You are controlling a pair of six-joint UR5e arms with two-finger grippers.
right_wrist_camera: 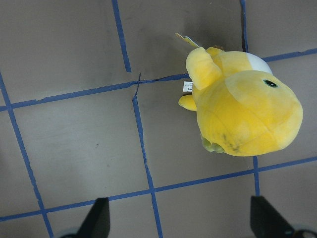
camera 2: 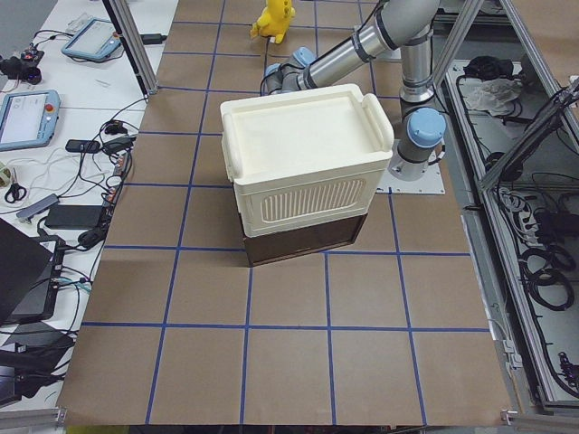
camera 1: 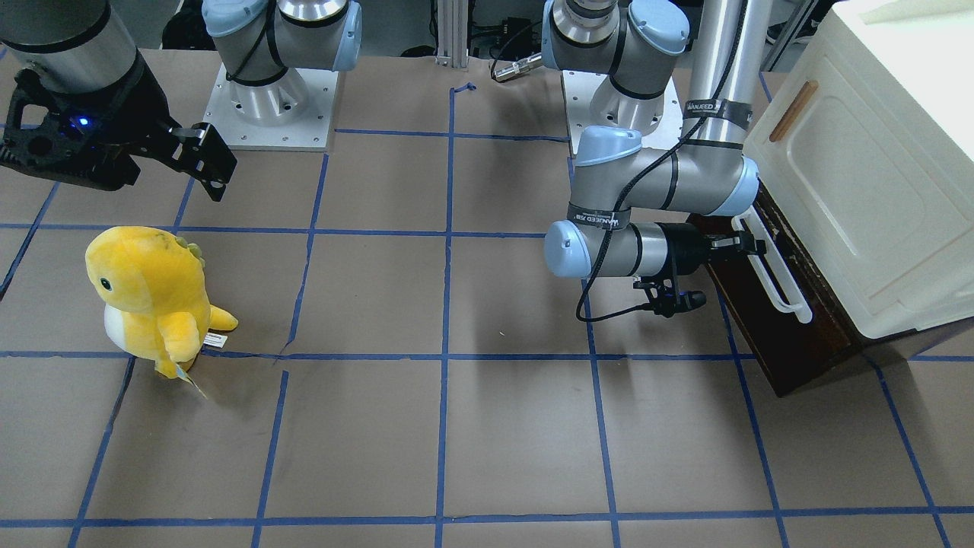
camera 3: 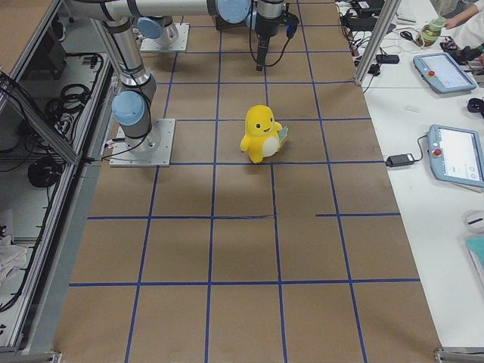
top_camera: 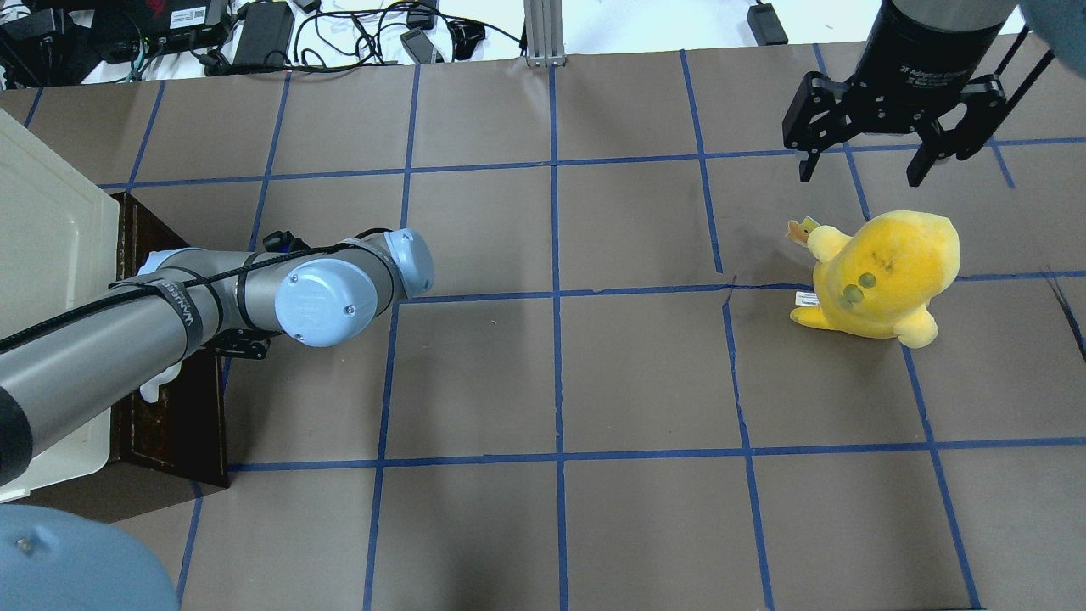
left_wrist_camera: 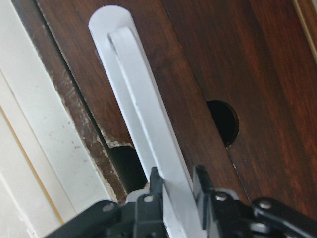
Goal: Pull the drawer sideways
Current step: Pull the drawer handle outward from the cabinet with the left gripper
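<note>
Drawer point(camera 1: 799, 358) of dark wood sits under the cream cabinet point(camera 1: 860, 175) at the 3 o'clock side of the table point(camera 1: 502, 426) in the front-facing view; a yellow plush toy point(camera 1: 152, 297) stands at 9 o'clock. Left claw point(left_wrist_camera: 176, 181) is clamped on the drawer's white bar handle point(left_wrist_camera: 143, 129); right claw point(top_camera: 861, 165) hangs spread and empty at the toy's 12 o'clock

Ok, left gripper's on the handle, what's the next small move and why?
Probably a short, straight pull away from the cream cabinet. The left gripper is clamped on both sides of the white bar handle, and the drawer front sits close to the cabinet.
</note>
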